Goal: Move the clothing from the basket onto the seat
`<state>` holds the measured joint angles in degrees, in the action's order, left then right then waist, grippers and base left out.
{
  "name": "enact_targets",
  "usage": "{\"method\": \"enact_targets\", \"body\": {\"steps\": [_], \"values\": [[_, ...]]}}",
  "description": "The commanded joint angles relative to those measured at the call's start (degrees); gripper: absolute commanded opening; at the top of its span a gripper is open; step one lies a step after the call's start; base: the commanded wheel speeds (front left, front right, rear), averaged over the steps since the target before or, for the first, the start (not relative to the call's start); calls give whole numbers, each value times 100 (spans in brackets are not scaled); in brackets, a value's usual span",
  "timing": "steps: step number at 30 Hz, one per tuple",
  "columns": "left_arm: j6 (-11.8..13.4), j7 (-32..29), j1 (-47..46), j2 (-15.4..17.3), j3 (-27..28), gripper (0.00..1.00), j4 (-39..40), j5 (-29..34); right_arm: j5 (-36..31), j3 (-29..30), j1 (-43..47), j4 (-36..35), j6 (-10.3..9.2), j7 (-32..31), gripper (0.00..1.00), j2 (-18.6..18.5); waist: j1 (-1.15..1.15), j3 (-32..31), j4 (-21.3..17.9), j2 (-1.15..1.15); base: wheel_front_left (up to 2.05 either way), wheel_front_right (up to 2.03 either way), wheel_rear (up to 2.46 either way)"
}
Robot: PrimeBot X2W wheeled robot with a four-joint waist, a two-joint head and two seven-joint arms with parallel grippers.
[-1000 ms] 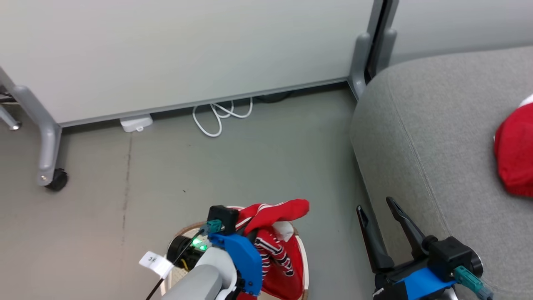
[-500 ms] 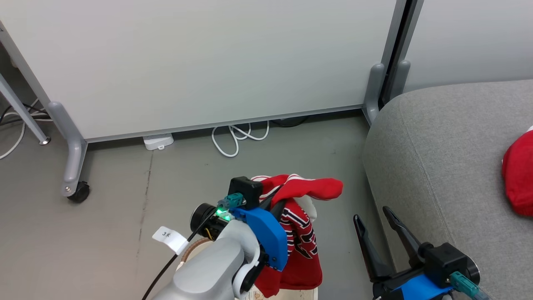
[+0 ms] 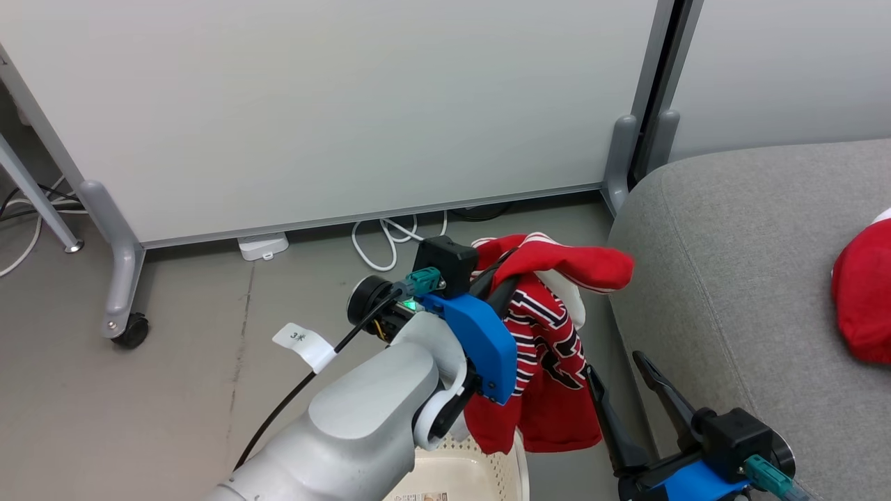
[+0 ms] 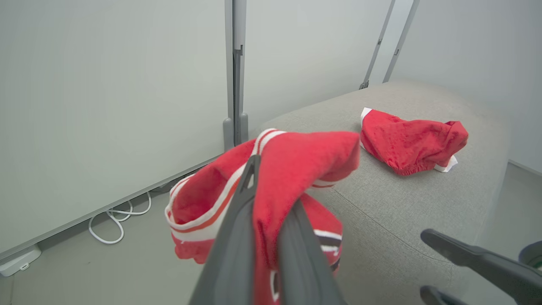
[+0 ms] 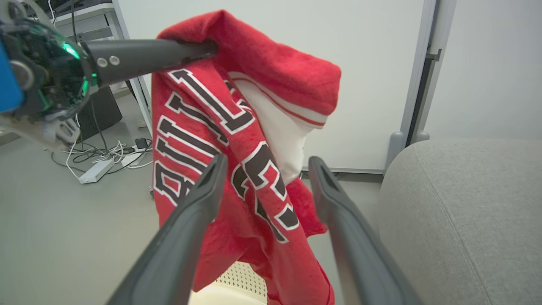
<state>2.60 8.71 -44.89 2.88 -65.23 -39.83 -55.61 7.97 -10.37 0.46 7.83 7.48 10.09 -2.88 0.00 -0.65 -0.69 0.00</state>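
The lettered garment [image 3: 550, 334], red with black-and-white block letters and white-striped trim, hung draped from the left gripper [image 3: 514, 268], whose fingers pinched its upper fold. It was clear above the basket [image 3: 480, 473], a cream perforated tub partly visible beneath its lower hem, and just beside the rounded edge of the seat [image 3: 731, 278]. The plain red garment [image 4: 413, 142], white-trimmed, lay crumpled on top of that grey woven cushion, well apart from the hanging one.
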Motion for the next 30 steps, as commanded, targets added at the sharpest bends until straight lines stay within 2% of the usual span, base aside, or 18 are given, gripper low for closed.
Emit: {"method": "enact_targets", "body": {"steps": [1,20,30], "values": [[37,51,-109,2,-41,0,7,-56,-7,-1,48,3,3,-23,100,-1,0,-9,-4,0,0,0,0],[133,259,-394,1,-601,0,-102,-539,-224,-48,-178,143,3,-196,100,-1,0,2,-17,0,0,0,0],[-103,325,-521,1,-759,0,22,-439,-455,-114,-795,769,3,-402,100,-1,0,76,55,0,0,0,0]]}}
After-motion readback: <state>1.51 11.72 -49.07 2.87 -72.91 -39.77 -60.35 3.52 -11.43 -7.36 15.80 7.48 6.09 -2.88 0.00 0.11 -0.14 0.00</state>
